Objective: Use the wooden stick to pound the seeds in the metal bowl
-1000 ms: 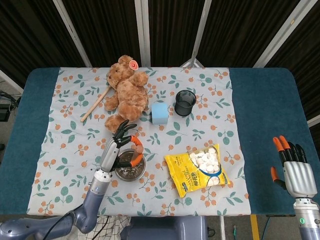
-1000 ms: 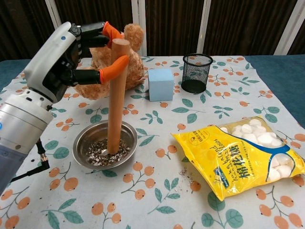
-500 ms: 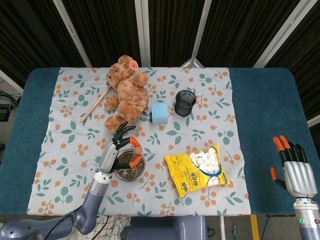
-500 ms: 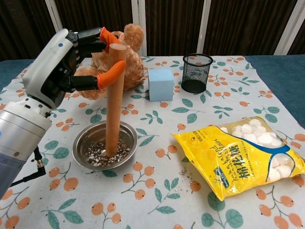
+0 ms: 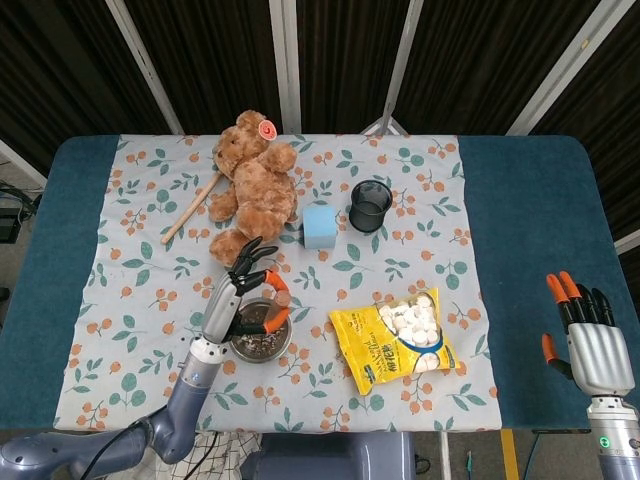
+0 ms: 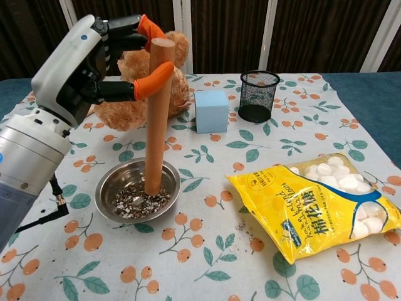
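My left hand [image 6: 94, 66] [image 5: 240, 297] grips the top of a thick wooden stick [image 6: 156, 119], holding it upright. The stick's lower end stands among the dark crushed seeds [image 6: 135, 199] in the metal bowl [image 6: 113, 183] [image 5: 262, 346], which sits on the floral cloth at the front left. From the head view the stick is mostly hidden under the hand, only its round top showing. My right hand [image 5: 590, 335] hangs off the table's right edge, fingers apart and holding nothing.
A brown teddy bear [image 5: 255, 180] lies behind the bowl, with a thin wooden rod [image 5: 190, 207] to its left. A blue block [image 6: 211, 110] and black mesh cup [image 6: 259, 95] stand mid-table. A yellow snack bag [image 6: 319, 204] lies right of the bowl.
My left hand dipped with the stick and then rose again. The stick's lower end has shifted toward the bowl's far right side. The right hand has not moved.
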Action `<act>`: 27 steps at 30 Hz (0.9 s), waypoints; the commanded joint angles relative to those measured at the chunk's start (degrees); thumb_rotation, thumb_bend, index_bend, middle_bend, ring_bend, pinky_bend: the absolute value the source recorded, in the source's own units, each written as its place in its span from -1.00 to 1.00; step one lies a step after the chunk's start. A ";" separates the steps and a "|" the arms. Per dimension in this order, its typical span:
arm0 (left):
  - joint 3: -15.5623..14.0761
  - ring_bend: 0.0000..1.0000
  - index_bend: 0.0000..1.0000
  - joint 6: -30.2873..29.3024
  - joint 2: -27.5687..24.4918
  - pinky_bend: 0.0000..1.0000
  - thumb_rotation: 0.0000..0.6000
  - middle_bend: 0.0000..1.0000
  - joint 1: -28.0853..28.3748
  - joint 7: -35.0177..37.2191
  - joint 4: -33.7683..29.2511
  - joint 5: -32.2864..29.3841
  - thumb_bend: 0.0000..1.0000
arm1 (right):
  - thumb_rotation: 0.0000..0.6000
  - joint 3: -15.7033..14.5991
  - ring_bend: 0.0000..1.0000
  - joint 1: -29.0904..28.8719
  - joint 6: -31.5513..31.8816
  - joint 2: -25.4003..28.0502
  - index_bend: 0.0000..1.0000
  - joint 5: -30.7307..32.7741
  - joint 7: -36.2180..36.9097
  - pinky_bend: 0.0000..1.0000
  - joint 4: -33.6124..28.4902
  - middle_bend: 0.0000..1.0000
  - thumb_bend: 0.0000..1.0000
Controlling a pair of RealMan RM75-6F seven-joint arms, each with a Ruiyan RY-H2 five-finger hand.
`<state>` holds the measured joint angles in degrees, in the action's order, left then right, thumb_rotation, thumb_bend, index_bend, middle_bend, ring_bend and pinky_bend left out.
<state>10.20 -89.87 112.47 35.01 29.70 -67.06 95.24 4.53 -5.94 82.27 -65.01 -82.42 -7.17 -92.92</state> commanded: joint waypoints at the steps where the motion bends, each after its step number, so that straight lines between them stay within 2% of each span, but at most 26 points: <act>1: -0.32 -0.68 0.21 0.27 0.61 -0.94 1.00 0.35 -0.08 0.56 0.88 -0.35 0.76 | 1.00 0.05 -1.00 -0.05 -0.05 0.01 -1.00 0.05 -0.04 -1.00 -0.04 -1.00 0.01; 16: -2.60 -0.68 0.21 -1.81 1.80 -0.94 1.00 0.35 -2.62 3.10 3.75 -0.56 0.76 | 1.00 0.00 -1.00 -0.01 -0.02 0.05 -1.00 -0.02 0.03 -1.00 -0.04 -1.00 0.01; 27: -1.36 -0.68 0.21 -2.82 1.29 -0.94 1.00 0.35 -1.76 3.25 2.63 0.42 0.76 | 1.00 0.09 -1.00 -0.04 0.01 0.02 -1.00 0.07 -0.12 -1.00 -0.10 -1.00 0.01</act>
<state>8.70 -92.60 113.82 33.12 33.03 -64.27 95.56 4.62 -5.98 82.28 -64.99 -82.34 -7.29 -93.01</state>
